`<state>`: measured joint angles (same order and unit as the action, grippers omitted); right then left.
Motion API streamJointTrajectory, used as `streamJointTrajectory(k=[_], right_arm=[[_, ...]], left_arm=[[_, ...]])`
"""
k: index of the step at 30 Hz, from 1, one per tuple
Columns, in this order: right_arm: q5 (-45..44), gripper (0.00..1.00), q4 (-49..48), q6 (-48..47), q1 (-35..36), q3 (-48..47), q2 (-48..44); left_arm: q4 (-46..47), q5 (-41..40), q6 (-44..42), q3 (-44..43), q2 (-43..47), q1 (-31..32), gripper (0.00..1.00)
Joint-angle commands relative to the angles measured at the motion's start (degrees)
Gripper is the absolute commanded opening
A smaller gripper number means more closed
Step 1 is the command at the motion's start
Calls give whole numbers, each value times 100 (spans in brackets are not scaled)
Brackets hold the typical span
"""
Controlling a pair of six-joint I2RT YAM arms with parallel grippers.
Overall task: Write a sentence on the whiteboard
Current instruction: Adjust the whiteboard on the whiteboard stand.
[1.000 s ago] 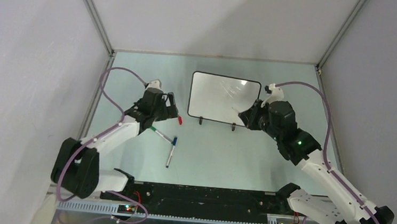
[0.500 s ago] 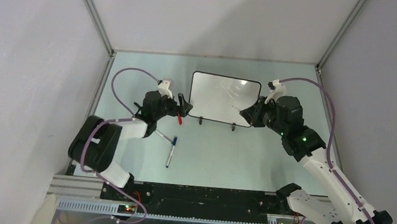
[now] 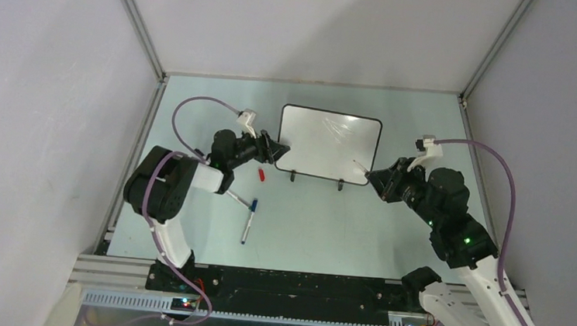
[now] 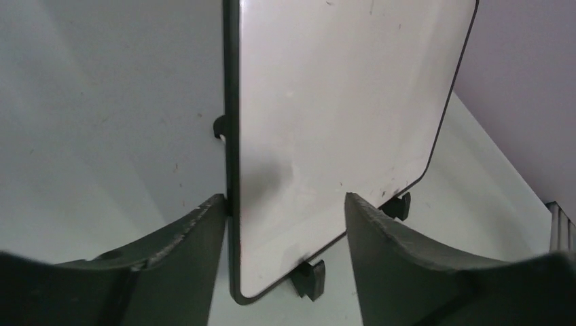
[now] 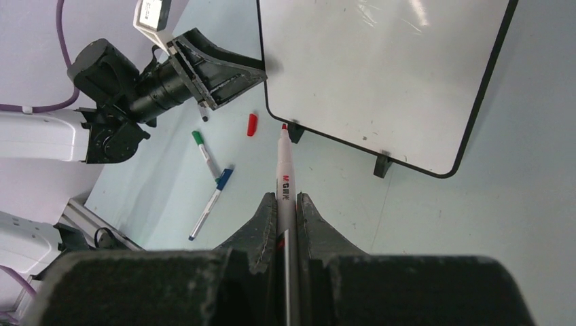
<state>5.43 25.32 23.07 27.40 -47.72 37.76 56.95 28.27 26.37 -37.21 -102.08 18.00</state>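
Looking at the overhead feed: the small glossy whiteboard with a thin black frame and rounded corners stands upright on its two little black feet, towards the back of the pale green surface, between the two arms.

Left pincer is at the board's left edge. On the wrist feed its jaws stand open, one dark finger behind the frame and just beside it, the other finger in front of the white face with a clear gap (not clamped on anything). The face shows plain white with a few faint specks.

Right pincer sits off the board's lower right corner, closed tight on a slim white-barrelled marker with a red tip. The tip points towards the board; whether it touches the face, I cannot tell from here.

Lying on the surface in front of the board's left end: a small red cap close to the near foot, then a green-capped pen, and a blue-capped pen just beside it, the green pen's uncapped end close to the blue cap.
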Motion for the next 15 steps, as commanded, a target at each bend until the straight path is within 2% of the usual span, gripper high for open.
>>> streamJointTrajectory(k=[1,5,8,10,15], right_arm=[[249,0,-79,-134,-155,3,76],[400,0,-46,-117,-202,1,157],[401,0,-41,-117,-219,11,153],[398,0,-60,-111,-236,31,152],[469,0,-108,-92,-284,44,210]], left_arm=[[684,632,508,-352,-225,-24,63],[555,450,326,-107,-84,-29,58],[536,682,272,-41,-78,-24,53],[811,987,345,176,-78,-17,51],[1446,1058,401,692,38,-19,49]])
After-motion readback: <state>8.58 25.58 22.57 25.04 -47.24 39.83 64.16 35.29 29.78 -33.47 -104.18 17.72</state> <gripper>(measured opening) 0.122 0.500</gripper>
